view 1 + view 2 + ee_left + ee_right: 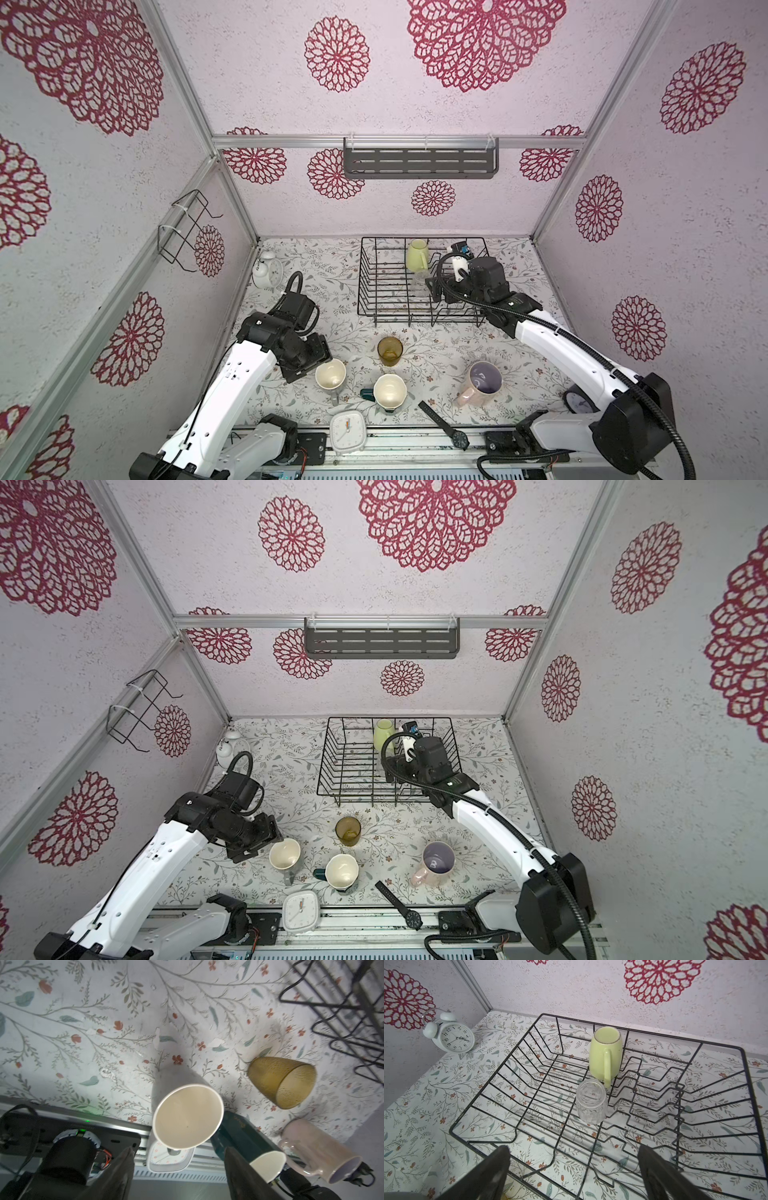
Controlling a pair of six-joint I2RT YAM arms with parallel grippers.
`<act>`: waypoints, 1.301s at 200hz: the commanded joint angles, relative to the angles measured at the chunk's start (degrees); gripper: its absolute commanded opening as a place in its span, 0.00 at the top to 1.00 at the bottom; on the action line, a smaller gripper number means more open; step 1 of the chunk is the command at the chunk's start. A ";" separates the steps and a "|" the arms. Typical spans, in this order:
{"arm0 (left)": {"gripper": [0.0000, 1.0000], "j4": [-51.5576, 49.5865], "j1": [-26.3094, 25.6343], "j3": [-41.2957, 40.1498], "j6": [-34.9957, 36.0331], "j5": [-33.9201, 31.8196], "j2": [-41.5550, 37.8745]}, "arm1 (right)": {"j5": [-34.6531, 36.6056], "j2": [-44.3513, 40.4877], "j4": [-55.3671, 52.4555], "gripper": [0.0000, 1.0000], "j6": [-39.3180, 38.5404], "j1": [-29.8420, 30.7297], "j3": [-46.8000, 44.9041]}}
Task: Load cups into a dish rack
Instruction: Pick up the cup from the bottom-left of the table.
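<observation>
Holding two cups, the dish rack at the back of the table has the lime-green mug standing mouth down, handle toward the front. The clear glass just before it seems inverted too, and the right gripper hangs above the rack's near side, fingers spread wide, empty. Only the numerals 1 to 12 on the white bell clock can be read; gold lettering on the teal mug is blurred. Upright, mouths up, in front of the rack stand the grey mug, teal mug, amber tumbler and pink mug, with the left gripper beside the grey mug, fingers apart, gripping nothing.
</observation>
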 commanded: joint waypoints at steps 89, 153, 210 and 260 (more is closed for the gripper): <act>0.46 14.26 -2.22 -11.60 -5.85 -0.35 3.97 | 0.87 -0.95 2.91 0.02 1.69 -0.16 1.76; 0.87 15.48 -3.76 -11.33 -3.92 -2.98 7.06 | 2.07 -2.01 2.11 0.04 0.27 -0.18 1.21; 1.00 12.54 -3.76 -5.06 -1.08 -5.51 2.52 | 0.78 -0.44 2.00 0.04 1.22 -0.18 2.69; 1.00 16.26 -3.71 2.59 3.32 -10.94 -4.17 | -5.48 1.38 -2.36 0.02 3.89 -0.16 6.76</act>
